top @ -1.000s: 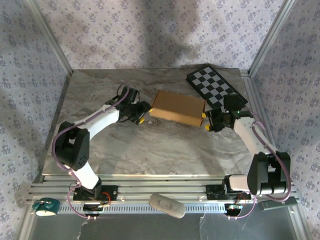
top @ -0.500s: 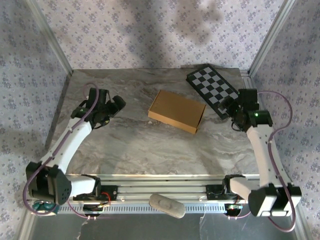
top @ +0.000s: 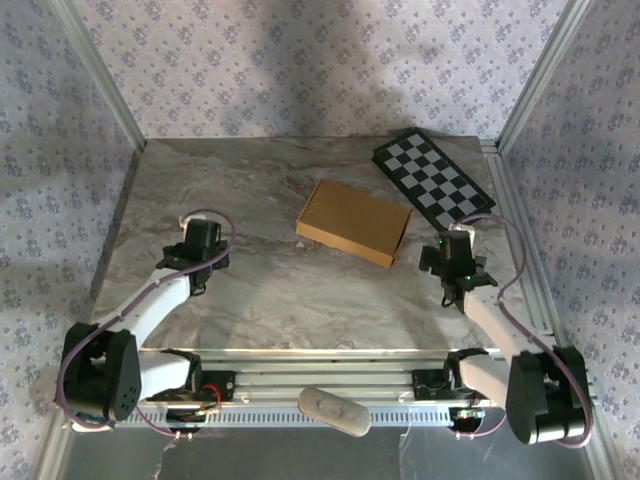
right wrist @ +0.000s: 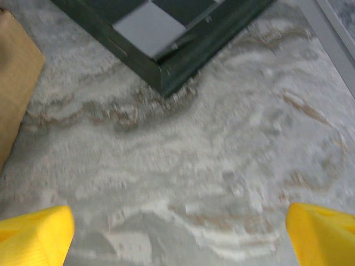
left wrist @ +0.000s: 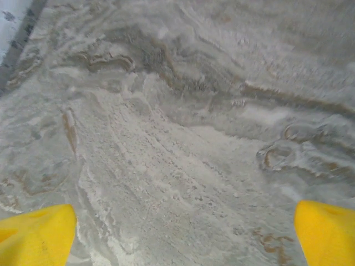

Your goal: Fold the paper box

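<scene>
The paper box point(top: 353, 222) is a shallow tan-brown cardboard box lying closed and flat on the marble table, at the middle toward the back. My left gripper point(top: 203, 248) sits low over the table well to the box's left, apart from it. In the left wrist view the left gripper point(left wrist: 183, 238) is open, its yellow fingertips point(left wrist: 36, 235) wide apart over bare marble. My right gripper point(top: 452, 256) is just off the box's right end, not touching. That gripper point(right wrist: 178, 235) is open too, with the box's edge point(right wrist: 14, 83) at the far left.
A black-and-white checkerboard panel point(top: 432, 180) lies at the back right, and its corner point(right wrist: 161, 33) is ahead of the right gripper. Patterned walls close in three sides. A grey oval object point(top: 333, 410) rests on the front rail below the table edge point(top: 300, 352).
Both grippers were at the box's two ends a second ago. They opened, let go and drew back toward the near side. The box has turned slightly.
</scene>
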`<action>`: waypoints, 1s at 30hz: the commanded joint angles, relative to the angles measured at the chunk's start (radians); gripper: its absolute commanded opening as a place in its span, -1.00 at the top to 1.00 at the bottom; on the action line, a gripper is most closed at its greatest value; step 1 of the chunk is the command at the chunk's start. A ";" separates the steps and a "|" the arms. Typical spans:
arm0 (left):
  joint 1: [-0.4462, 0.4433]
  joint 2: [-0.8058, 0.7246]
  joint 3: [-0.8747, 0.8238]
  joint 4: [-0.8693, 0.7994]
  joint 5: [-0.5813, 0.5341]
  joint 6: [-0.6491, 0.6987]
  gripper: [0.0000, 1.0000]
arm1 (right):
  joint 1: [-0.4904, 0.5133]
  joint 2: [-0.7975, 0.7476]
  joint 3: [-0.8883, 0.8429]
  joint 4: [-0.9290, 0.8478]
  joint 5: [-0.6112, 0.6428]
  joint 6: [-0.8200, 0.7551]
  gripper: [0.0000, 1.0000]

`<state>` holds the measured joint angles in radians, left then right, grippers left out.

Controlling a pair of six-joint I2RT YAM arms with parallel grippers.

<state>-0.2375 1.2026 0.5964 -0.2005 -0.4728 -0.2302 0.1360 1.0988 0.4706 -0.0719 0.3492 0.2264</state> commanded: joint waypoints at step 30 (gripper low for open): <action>0.251 0.329 -0.205 1.052 0.323 0.166 -0.99 | -0.155 0.334 0.109 0.418 -0.388 -0.215 -0.99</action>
<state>0.0147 1.5429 0.3954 0.7944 -0.1459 -0.0494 -0.0578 1.3808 0.5129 0.3698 -0.0078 0.0277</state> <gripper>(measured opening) 0.994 0.995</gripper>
